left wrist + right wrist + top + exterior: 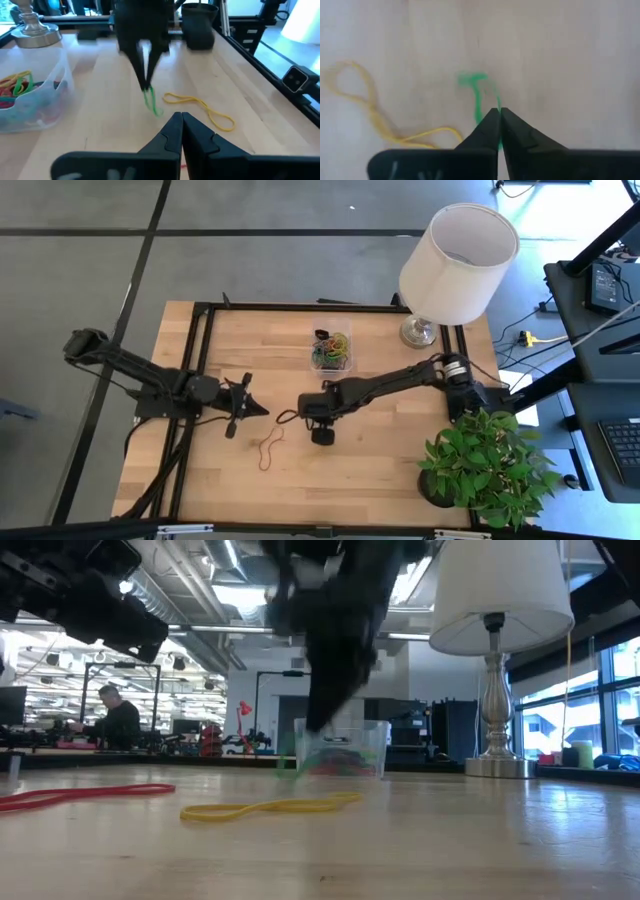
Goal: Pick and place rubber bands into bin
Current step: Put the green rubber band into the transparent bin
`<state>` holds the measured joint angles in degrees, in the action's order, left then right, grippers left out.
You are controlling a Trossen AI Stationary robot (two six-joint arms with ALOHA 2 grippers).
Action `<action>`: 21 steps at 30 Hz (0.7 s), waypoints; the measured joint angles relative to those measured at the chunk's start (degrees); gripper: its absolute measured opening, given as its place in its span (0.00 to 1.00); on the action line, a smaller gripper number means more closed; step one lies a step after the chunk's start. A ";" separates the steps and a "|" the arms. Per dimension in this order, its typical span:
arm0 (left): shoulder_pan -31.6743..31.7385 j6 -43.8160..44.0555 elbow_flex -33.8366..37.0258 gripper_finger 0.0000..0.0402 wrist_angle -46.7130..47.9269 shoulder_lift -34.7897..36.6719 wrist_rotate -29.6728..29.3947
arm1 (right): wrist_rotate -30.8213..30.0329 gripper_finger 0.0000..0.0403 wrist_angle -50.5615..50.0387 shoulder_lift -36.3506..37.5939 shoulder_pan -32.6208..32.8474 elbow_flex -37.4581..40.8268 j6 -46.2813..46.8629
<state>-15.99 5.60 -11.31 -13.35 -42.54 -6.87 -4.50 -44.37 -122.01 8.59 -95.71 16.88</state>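
Observation:
A green rubber band (pixel 151 101) hangs under my right gripper (pixel 499 114), which is shut on it over the middle of the table (pixel 400 470). A yellow rubber band (pixel 200 106) lies flat on the wood beside it, and a red rubber band (pixel 270 450) lies to the left of the yellow one. The clear bin (pixel 331 351) stands at the back with several coloured bands inside. My left gripper (pixel 181 120) is shut, holds nothing, and points at the right gripper from the table's left. My right gripper pinches one end of the green rubber band (pixel 485 111) between its two fingertips (pixel 145 82). The fingers come from above, pointing steeply down. The band hangs slack below them; whether its lower end (pixel 158 113) still touches the wood cannot be told.
A white lamp (pixel 455 255) stands at the back right corner and a potted plant (pixel 490 470) at the front right. A black frame rail (pixel 200 410) runs along the table's left side. A person sits far back in the room (pixel 115 720).

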 joint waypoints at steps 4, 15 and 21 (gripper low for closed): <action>2.82 0.03 0.00 0.00 -0.10 -0.03 1.46 | -2.13 0.01 -2.66 6.43 -1.55 -0.14 -2.34; 7.43 -0.89 0.00 0.01 -0.62 -0.07 0.29 | -9.59 0.01 -7.50 20.62 -15.78 -0.23 -14.43; 7.32 0.76 -0.40 0.01 -2.25 -0.10 -3.98 | -9.34 0.00 -6.86 19.59 -24.77 1.30 -18.95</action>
<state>-8.67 6.36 -11.71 -15.61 -42.63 -10.85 -13.84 -51.24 -102.42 -16.19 -94.41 -2.07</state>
